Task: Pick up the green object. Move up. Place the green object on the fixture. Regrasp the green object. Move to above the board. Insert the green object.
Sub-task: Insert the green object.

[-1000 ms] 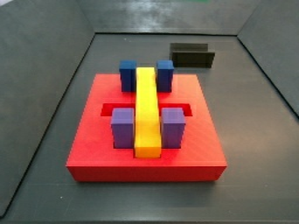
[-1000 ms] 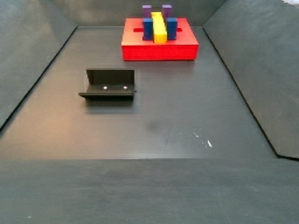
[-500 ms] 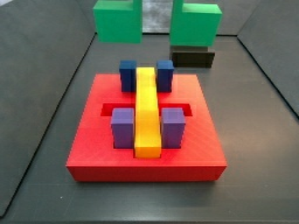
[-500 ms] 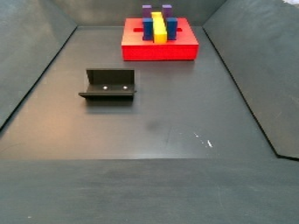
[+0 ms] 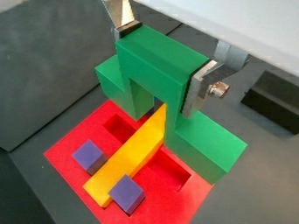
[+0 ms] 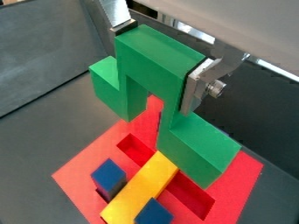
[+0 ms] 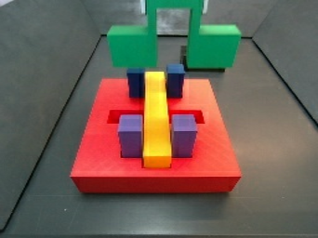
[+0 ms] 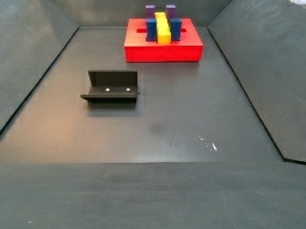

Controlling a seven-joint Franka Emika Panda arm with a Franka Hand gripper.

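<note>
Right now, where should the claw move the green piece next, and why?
Probably straight down, slowly. The claw grips the green object by its raised centre block, hanging above the board, not yet straddling the yellow bar. It looks lined up but not yet seated.

Two blue blocks [image 7: 155, 78], two purple [image 7: 155, 133] (one yellow bar [image 7: 155, 112]).

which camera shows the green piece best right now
Both wrist views: the green object fills the frame, clamped in the gripper above the board. A side view shows it cropped; the remaining side view misses it.
</note>
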